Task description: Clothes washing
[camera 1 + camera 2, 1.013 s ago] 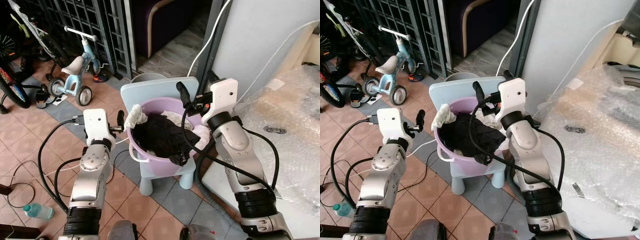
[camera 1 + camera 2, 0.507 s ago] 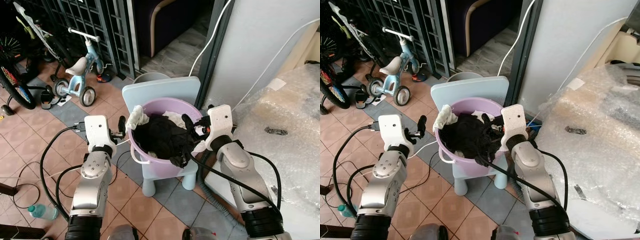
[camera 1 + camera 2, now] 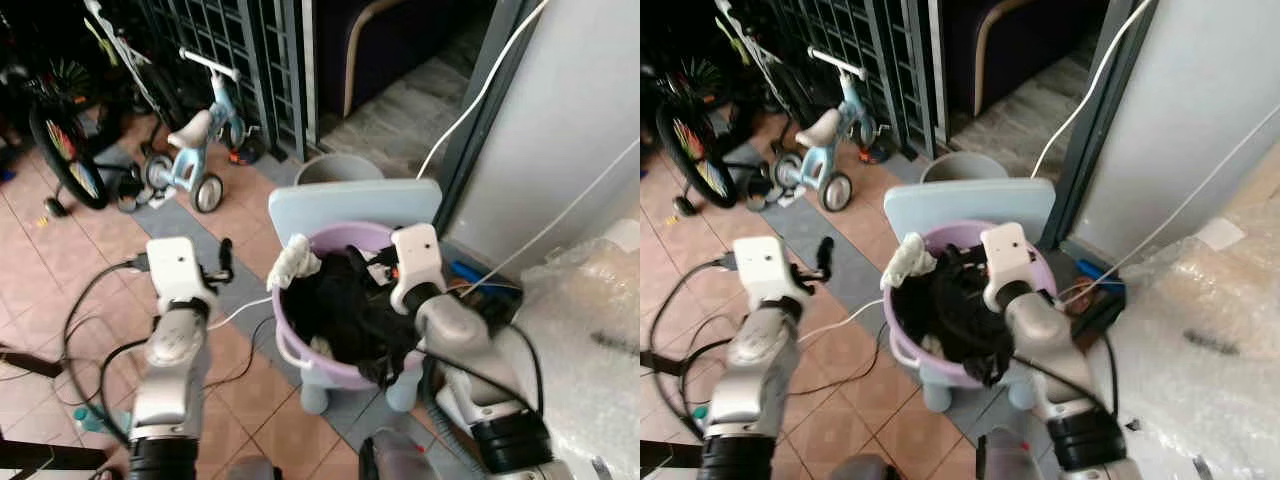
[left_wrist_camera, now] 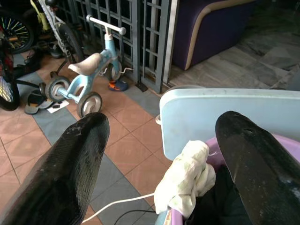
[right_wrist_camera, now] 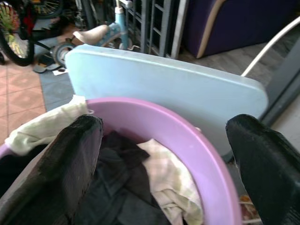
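Left eye view: a purple tub (image 3: 300, 345) full of clothes sits on a pale blue chair (image 3: 350, 205) on the tiled floor (image 3: 60, 290). Dark clothes (image 3: 345, 305) fill the middle of the tub, and a pale cloth (image 3: 297, 258) hangs over its rim on the robot's left side. The right gripper (image 5: 164, 164) is over the tub, above the clothes near the far rim, its fingers (image 5: 65, 164) spread wide apart and holding nothing; in the right wrist view they straddle a light checked cloth (image 5: 171, 185) lying against the tub's inner wall. The left gripper (image 4: 159, 159) hovers just left of the tub, fingers (image 4: 70, 164) also well apart and empty, pointing toward the hanging pale cloth and the chair back. A white cable (image 3: 235, 315) runs across the floor below it. A small blue trike (image 3: 190, 150) stands near a metal grille (image 3: 230, 40), well behind the chair, and a grey bucket (image 3: 340, 168) sits just behind the chair back
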You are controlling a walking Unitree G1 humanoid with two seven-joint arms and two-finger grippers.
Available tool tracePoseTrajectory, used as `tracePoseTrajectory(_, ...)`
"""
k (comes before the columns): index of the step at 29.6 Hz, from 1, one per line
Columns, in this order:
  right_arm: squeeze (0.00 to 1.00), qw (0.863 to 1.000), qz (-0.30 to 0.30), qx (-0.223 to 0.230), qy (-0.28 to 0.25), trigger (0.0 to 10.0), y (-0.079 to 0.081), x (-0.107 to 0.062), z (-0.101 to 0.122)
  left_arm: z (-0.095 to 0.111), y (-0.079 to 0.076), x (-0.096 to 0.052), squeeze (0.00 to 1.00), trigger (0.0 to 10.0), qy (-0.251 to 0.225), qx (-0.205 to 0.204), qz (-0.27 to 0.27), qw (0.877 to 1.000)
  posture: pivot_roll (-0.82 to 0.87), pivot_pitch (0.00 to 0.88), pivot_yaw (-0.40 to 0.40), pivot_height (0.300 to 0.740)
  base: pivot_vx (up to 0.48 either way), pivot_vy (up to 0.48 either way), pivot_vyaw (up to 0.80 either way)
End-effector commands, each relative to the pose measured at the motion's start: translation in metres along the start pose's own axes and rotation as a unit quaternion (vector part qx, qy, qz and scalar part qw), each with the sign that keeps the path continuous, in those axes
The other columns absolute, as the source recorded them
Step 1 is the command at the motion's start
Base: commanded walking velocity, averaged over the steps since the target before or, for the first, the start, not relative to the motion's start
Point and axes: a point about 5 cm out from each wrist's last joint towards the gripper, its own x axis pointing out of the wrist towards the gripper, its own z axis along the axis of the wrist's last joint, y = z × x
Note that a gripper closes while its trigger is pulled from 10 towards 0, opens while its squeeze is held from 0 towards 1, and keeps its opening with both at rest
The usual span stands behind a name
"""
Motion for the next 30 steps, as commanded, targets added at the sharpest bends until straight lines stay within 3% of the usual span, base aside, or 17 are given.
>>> tracePoseTrajectory(1,0.0,1.0,0.013,0.002,0.001,10.0,0.009,0.002,0.001,0.001,0.013,-0.003,0.0,10.0,0.002,0.012,0.02,1.0,0.02,0.111,0.027,0.74,0.0,0.0,0.0)
tracePoseTrajectory(5,0.0,0.999,0.018,-0.009,0.05,10.0,0.008,0.004,-0.013,-0.001,0.018,-0.008,0.0,10.0,0.02,0.026,0.027,0.999,0.05,0.146,0.026,0.74,0.0,0.0,0.0)
tracePoseTrajectory(9,0.0,0.998,0.037,-0.029,0.049,10.0,0.008,0.01,-0.011,-0.002,0.026,-0.019,0.0,10.0,0.042,0.045,0.026,0.998,0.09,0.189,0.023,0.74,0.0,0.0,0.0)
tracePoseTrajectory(16,0.0,0.989,0.068,-0.049,0.126,10.0,0.013,0.028,-0.035,-0.007,0.039,-0.056,0.0,10.0,0.074,0.064,0.026,0.995,0.18,0.275,-0.025,0.74,0.0,0.0,0.0)
tracePoseTrajectory(17,0.0,0.989,0.068,-0.049,0.126,10.0,0.013,0.028,-0.035,-0.007,0.039,-0.056,0.0,10.0,0.074,0.064,0.026,0.995,0.18,0.275,-0.025,0.74,0.0,0.0,0.0)
tracePoseTrajectory(21,0.0,0.986,0.077,-0.057,0.136,10.0,0.015,0.033,-0.039,-0.004,0.031,-0.068,0.0,10.0,0.074,0.071,0.018,0.995,0.2,0.308,-0.038,0.74,0.0,0.0,0.0)
tracePoseTrajectory(25,0.0,0.984,0.081,-0.069,0.144,10.0,0.016,0.042,-0.044,0.007,0.01,-0.076,0.0,10.0,0.064,0.092,-0.011,0.994,0.23,0.359,-0.048,0.74,0.0,0.0,0.0)
tracePoseTrajectory(30,0.0,0.982,0.068,-0.102,0.141,10.0,0.02,0.052,-0.04,0.003,0.009,-0.084,0.0,10.0,0.082,0.091,-0.012,0.992,0.23,0.388,-0.052,0.74,0.0,0.0,0.0)
